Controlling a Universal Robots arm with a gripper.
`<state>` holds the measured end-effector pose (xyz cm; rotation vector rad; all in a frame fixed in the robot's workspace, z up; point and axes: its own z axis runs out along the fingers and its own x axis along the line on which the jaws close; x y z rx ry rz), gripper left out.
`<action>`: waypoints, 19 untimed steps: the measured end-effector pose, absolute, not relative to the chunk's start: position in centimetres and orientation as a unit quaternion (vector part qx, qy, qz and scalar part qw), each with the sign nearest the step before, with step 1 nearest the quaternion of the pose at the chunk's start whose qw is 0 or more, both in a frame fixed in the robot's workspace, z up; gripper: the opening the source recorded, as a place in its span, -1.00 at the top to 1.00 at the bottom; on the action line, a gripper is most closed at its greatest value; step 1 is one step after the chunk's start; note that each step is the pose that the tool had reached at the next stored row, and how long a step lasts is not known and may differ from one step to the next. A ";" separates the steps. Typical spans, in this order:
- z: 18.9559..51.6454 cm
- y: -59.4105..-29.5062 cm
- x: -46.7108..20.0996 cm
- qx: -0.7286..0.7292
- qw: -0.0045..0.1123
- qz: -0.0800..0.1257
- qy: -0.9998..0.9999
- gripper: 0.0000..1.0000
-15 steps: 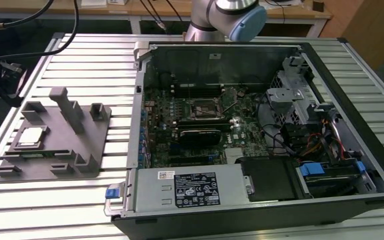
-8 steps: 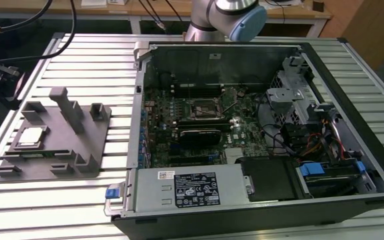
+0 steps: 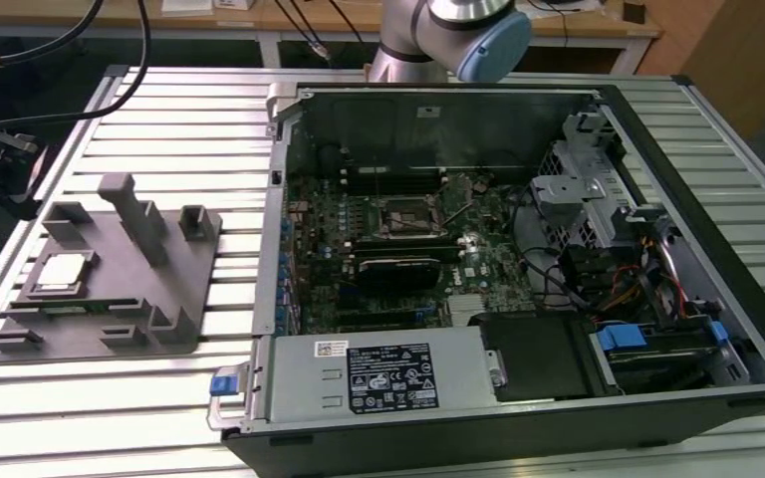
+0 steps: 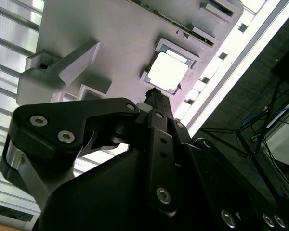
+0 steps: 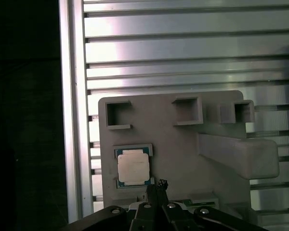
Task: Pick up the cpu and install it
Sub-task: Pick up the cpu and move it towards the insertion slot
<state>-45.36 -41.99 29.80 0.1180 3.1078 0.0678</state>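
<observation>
The cpu [image 3: 61, 271], a small silvery square chip, lies flat in a recess of the grey fixture tray [image 3: 170, 299] on the exterior view's left. Both wrist views look down on it: cpu [image 5: 133, 167] and cpu [image 4: 167, 72], bright from glare. My gripper [image 5: 158, 185] hangs above the tray [image 5: 178, 149], its narrow black tips close beside the chip's edge and apart from it. The gripper [image 4: 152, 94] is shut with nothing between its fingers. The black motherboard socket [image 3: 406, 217] sits inside the open computer case.
The open computer case [image 3: 516, 259] lies on the slatted aluminium table [image 3: 196, 119], with its power supply [image 3: 376, 375] in front and cables and drive bays on the exterior view's right. Upright posts [image 3: 130, 214] rise from the tray near the chip. The table's edge [image 5: 72, 120] runs beside the tray.
</observation>
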 end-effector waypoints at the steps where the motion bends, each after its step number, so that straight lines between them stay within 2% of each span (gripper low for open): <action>1: 29.8 -42.0 -45.4 0.038 0.015 0.022 0.999 0.79; 19: 28.1 -42.3 -45.4 0.038 0.015 0.022 0.999 0.79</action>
